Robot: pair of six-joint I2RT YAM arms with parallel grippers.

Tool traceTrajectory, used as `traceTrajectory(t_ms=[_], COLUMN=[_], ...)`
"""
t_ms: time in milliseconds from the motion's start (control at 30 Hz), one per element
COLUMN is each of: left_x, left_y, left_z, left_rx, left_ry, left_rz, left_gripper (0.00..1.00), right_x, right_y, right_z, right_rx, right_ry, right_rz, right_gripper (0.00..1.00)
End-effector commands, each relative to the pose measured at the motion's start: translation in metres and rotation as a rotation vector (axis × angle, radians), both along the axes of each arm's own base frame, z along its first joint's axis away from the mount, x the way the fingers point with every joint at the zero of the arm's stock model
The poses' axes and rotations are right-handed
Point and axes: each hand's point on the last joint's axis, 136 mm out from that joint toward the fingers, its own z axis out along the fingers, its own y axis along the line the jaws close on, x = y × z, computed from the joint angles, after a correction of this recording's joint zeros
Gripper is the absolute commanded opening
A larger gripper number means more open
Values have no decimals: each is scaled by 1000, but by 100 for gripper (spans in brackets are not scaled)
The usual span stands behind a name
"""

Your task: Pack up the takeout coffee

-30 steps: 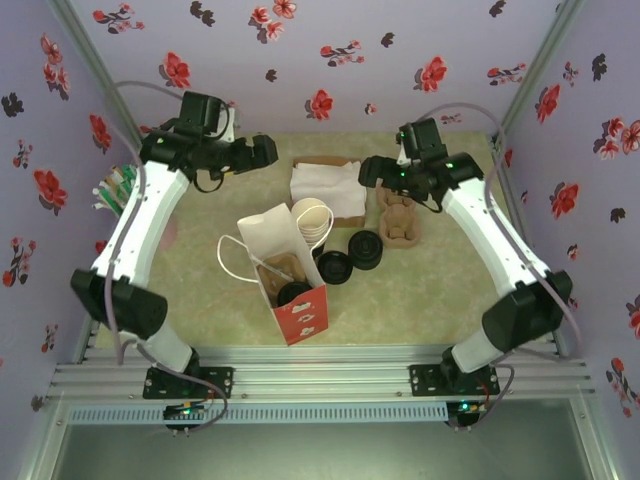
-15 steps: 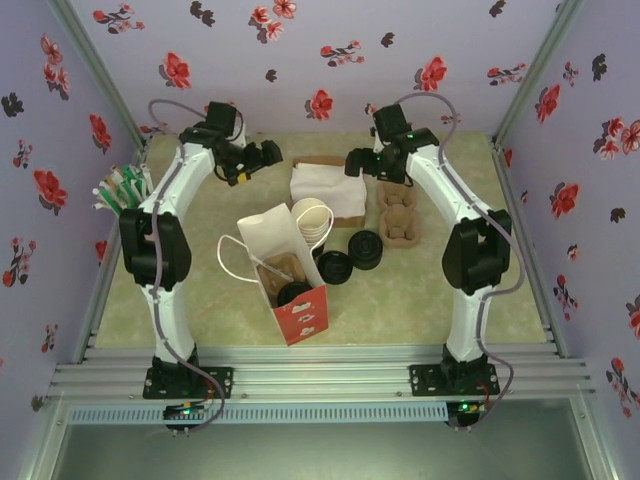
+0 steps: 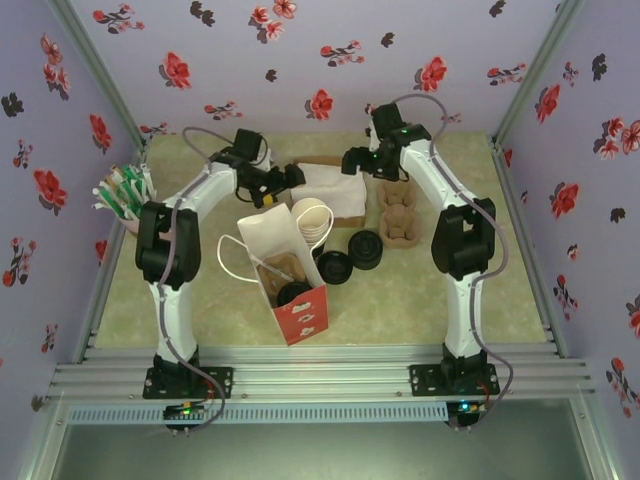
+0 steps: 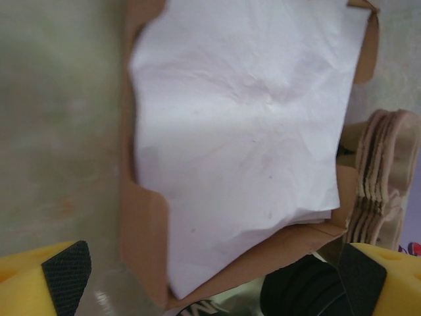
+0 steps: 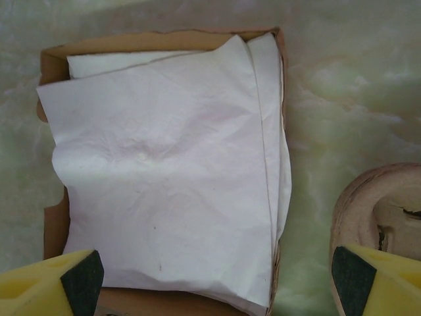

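An open white paper bag with a red end stands mid-table. Inside it sits a brown carrier holding a dark round top that looks like the lidded takeout coffee. My left gripper hangs open at the left edge of a brown box of white napkins, nothing between its fingers. From the far right side of the same box, my right gripper is open above the napkins. Both grippers are well behind the bag and apart from it.
A nested stack of cream-rimmed cups lies beside the bag. Loose black lids rest right of it. A stack of pulp carriers sits right of the box. Straws stand at the left wall.
Both arms have drawn their elbows in and reached inward. The left gripper moved right and nearer, the right gripper moved left, and both now hang at the napkin box.
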Motion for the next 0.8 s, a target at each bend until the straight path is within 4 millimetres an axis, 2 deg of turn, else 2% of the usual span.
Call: traceTrajectory(t_ms=[0,267,767], left_x=[4,0,-6], left_y=[-24,-51,-90], left_z=[1,-3,0], left_rx=[-96,-137,-168], left_ry=[-19,-17,-21], left_rz=[-28,-69,-146], left_gripper=[99,99,99], right_x=[-1,-7,-11], right_y=[-2,-13,-30], right_z=[-4,-16,-21], right_rx=[-16,-74,-107], right_ry=[13,37,57], right_rz=[21,3,-45], right_gripper=[91,90,86])
